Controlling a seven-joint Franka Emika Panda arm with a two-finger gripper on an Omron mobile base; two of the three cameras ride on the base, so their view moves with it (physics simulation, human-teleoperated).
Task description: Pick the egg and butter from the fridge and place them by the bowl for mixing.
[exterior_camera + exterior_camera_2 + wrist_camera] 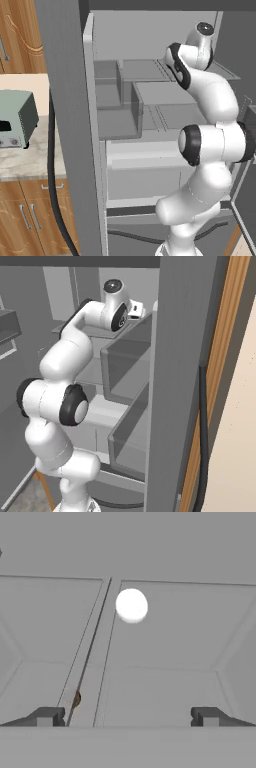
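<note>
The egg [131,605], a small white ball, rests on a pale grey shelf inside the fridge [65,100], ahead of my gripper [127,718] and roughly in line with it. The gripper is open, its two dark fingertips [47,717] wide apart with nothing between them, and a clear stretch of shelf separates them from the egg. A tiny olive-brown speck [76,699] sits by the shelf seam near the left fingertip; it is too small to tell whether it is the butter. In the base views my arm [65,363] reaches into the fridge [185,381] at upper-shelf height.
Translucent grey bins [120,100] stand left of the arm, and more bins [130,363] sit close on its right. The fridge's open doors flank the arm in both base views. A grey-green appliance [15,120] stands on the marble counter [30,160] to the left, above wooden cabinets.
</note>
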